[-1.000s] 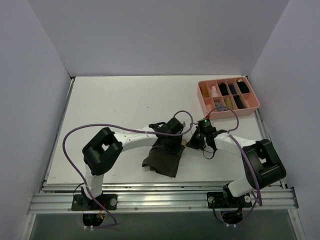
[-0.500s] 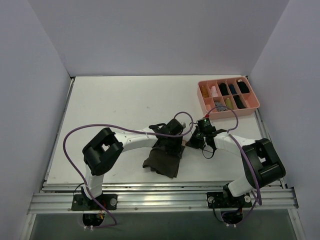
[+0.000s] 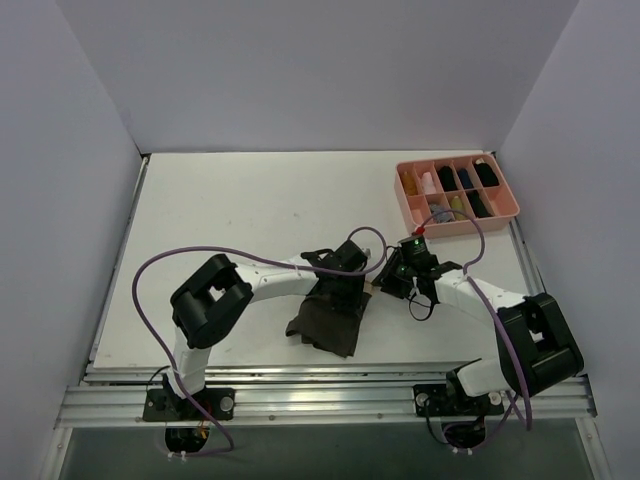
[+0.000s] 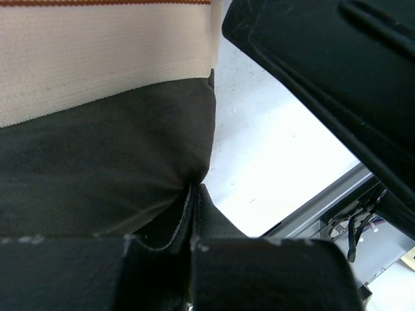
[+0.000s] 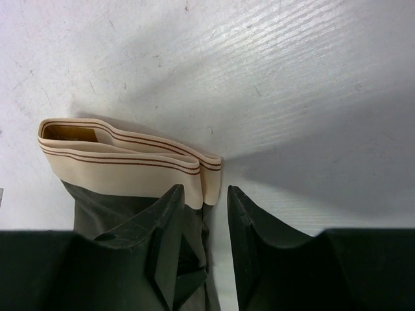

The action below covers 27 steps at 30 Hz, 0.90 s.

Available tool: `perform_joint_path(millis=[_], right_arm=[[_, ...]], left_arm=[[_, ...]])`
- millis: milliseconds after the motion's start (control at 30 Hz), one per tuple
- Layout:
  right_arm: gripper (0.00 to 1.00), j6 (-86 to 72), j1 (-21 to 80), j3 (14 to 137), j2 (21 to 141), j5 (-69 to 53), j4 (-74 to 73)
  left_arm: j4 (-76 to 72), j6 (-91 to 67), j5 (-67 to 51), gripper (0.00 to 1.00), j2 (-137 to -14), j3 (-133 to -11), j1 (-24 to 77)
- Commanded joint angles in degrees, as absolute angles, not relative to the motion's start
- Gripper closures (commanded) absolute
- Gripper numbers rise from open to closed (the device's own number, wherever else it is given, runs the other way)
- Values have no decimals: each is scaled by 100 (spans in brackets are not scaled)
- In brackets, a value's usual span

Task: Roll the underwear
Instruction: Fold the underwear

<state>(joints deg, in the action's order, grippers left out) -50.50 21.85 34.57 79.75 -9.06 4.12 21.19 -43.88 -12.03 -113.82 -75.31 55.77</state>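
A small dark olive-brown cloth underwear [image 3: 325, 322] lay on the white table [image 3: 230, 220], a little right of the middle and close to the near edge. Its lower hem stopped just short of the grooved aluminium rail [image 3: 320, 400] that ran along that edge. Its light beige elastic waistband [image 5: 123, 165] was folded over on itself in flat layers. The only markings that showed were thin red-brown stripes along the band's edges. A brownish patch sat inside the open loop of the fold, too small to tell whether it was a label.

The left gripper [image 4: 192, 194] had its black fingers pressed together, pinching a pucker of the dark cloth [image 4: 97, 168] just below the waistband [image 4: 97, 58]. From above, this pincer [image 3: 345, 288] sat on the garment's upper right part.

The right gripper [image 5: 205, 191] stood spread, with a strip of bare table showing between its two black fingertips. The folded end of the waistband lay right at that gap, touching or nearly touching the left-hand finger. Seen from overhead, the right gripper [image 3: 388, 285] was just beside the garment's right edge, close to the left one.

Wide bare table lay to the left of the garment and behind it, up to the grey back wall. A pink plastic compartment tray [image 3: 404, 205] holding small rolled bundles sat in the far right corner, well apart from the underwear. Purple cables [image 3: 140, 290] looped over the left arm and the near left part of the table.
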Motion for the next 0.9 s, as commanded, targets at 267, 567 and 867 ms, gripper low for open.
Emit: perform_joint_path(millis=[267,567,867], right_arm=[[69,-5027,2373,3384,8296,-949,773],[94,-4940,2602,3428,8596,-668,580],[100,-4079,2391,3164,8674,-1071,835]], left_arm=[[2004,-4412,-1143,98,-11320,-7603,5563],[2065,-4534,-1064,92,-11163,-7681,5564],[2759,-4449,-869,60,-9714,-7664,4572]])
